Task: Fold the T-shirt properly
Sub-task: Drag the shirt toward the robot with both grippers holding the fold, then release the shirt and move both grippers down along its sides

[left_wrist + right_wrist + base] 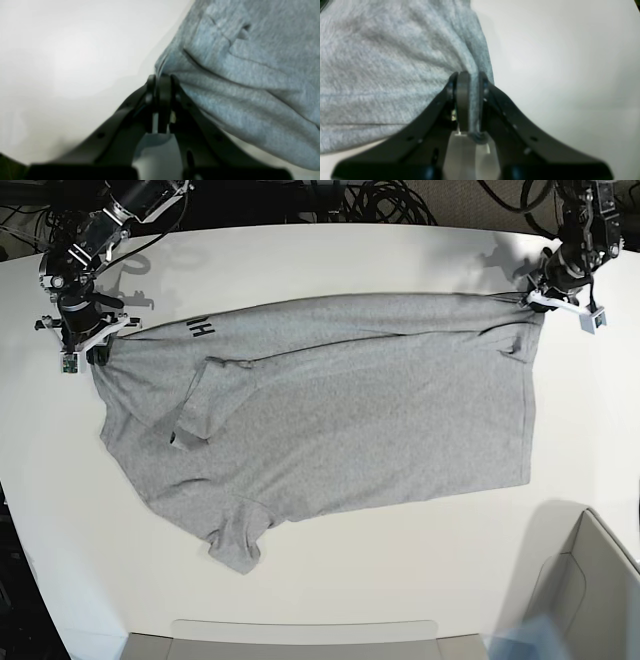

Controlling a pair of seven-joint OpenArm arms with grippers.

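The heather-grey T-shirt (350, 420) lies spread on the white table (330, 255), its far edge turned over so black lettering (200, 328) shows. One sleeve (195, 410) is folded onto the body, and another (240, 545) points toward the near edge. My left gripper (535, 298) is shut on the shirt's far right corner. In the left wrist view that left gripper (162, 78) pinches the T-shirt's (245, 62) edge. My right gripper (98, 345) is shut on the far left corner. In the right wrist view the right gripper (470, 75) has the T-shirt's (382, 62) cloth running between its fingers.
A grey box (590, 590) stands at the near right corner, and a flat grey tray (300, 638) lies along the near edge. Black cables (380, 200) pile up behind the table. The table's left edge (20, 550) runs nearly straight, well clear of the shirt.
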